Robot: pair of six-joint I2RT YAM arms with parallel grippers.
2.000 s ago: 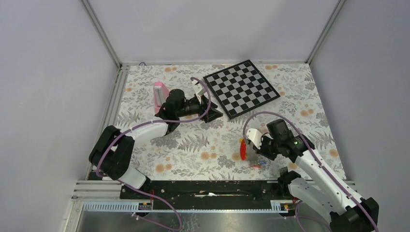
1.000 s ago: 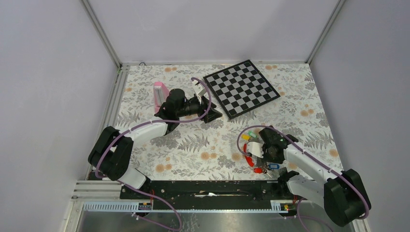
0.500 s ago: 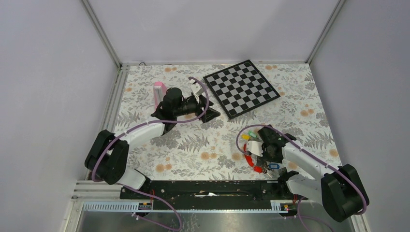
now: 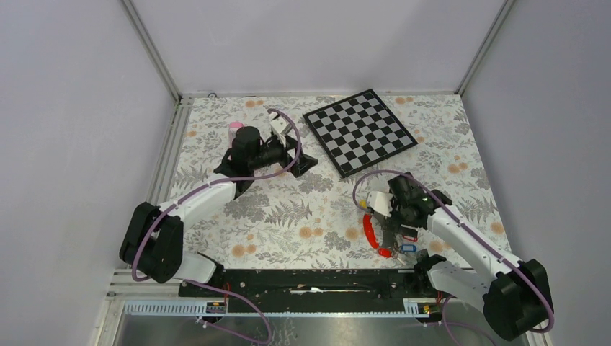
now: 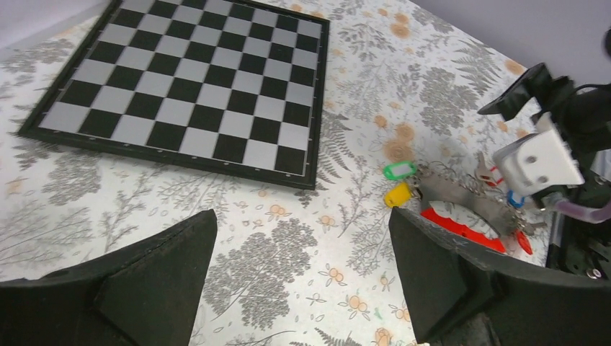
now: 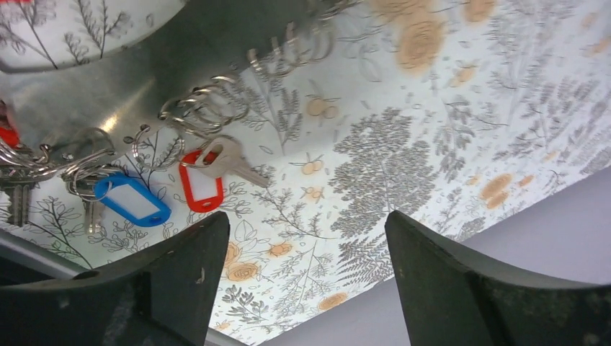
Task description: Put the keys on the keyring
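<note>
Gaping wide & empty just beside the keyring [image 6: 108,79], the R tool [image 6: 302,231] may snag the tagged keys [image 6: 132,200] if it shifts; L tool [image 5: 301,223] also wide open, nothing held, well apart.

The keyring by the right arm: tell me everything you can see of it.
The keyring is a long curved carabiner-like loop, one side red, the other dull grey metal. It lies flat on the floral tablecloth, front right. Small split rings threaded on the grey side carry keys with a red tag, blue tag, green tag and yellow tag. The right gripper hangs over it, jaws open, gripping nothing.
</note>
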